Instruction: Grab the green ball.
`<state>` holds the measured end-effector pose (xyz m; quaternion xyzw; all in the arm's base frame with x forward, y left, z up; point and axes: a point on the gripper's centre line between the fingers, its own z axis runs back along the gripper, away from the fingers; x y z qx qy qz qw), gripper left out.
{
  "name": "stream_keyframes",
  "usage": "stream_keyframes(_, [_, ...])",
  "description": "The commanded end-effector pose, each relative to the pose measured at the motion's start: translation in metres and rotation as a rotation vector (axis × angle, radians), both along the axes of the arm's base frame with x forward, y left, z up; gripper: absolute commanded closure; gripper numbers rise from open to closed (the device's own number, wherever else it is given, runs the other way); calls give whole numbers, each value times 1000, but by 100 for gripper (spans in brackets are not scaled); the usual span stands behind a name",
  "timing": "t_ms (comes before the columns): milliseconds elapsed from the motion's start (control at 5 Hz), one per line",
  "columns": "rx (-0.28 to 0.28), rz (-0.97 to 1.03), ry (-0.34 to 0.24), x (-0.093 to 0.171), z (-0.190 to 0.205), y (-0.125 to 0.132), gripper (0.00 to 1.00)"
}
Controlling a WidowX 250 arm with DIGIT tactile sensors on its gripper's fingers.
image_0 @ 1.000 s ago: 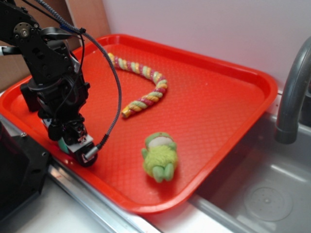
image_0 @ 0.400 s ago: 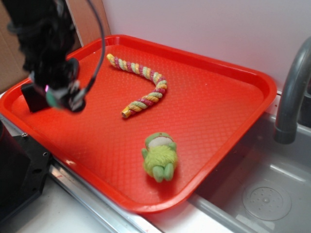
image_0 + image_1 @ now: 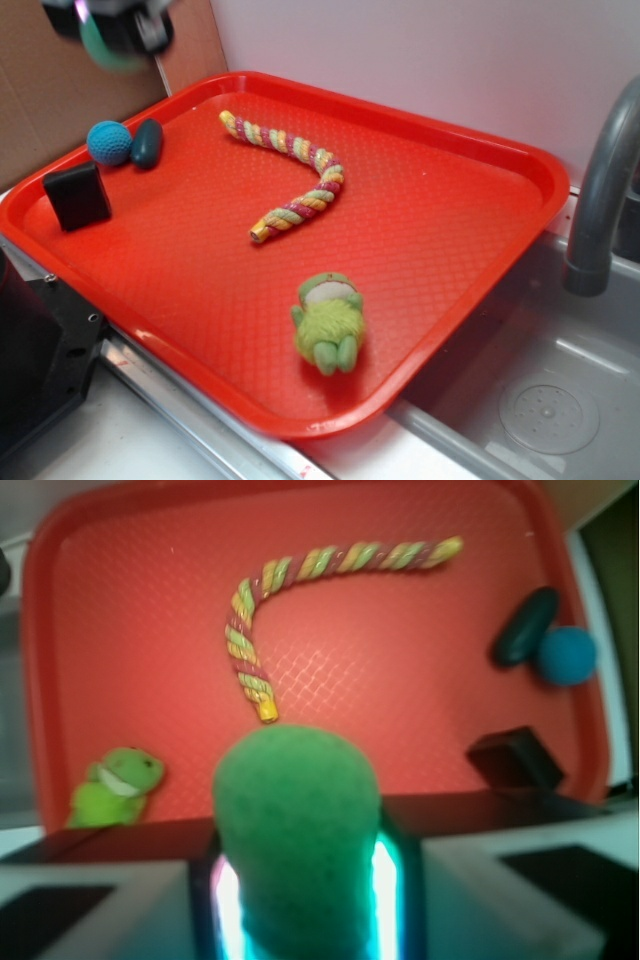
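The green ball (image 3: 298, 830) fills the lower middle of the wrist view, squeezed between the two fingers of my gripper (image 3: 300, 880), which is shut on it. In the exterior view the gripper (image 3: 110, 35) is high at the top left, well above the red tray (image 3: 520, 160), with the green ball (image 3: 100, 45) a blurred patch in its jaws. Most of the arm is out of frame.
On the tray lie a striped rope toy (image 3: 295, 180), a green frog plush (image 3: 328, 322), a small blue ball (image 3: 108, 142), a dark oval object (image 3: 147, 143) and a black block (image 3: 76, 196). A sink (image 3: 550, 400) with a grey faucet (image 3: 600, 190) is at the right.
The gripper has risen with the green ball mostly straight up from the tray's near left edge. The blue ball, dark oval and black block now show.
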<state>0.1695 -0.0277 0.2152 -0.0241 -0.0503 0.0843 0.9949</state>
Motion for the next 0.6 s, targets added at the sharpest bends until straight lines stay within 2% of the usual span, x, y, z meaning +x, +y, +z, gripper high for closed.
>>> stream_keyframes(0, [-29, 33, 25, 24, 13, 20, 100])
stream_keyframes(400, [8, 36, -9, 25, 13, 22, 100])
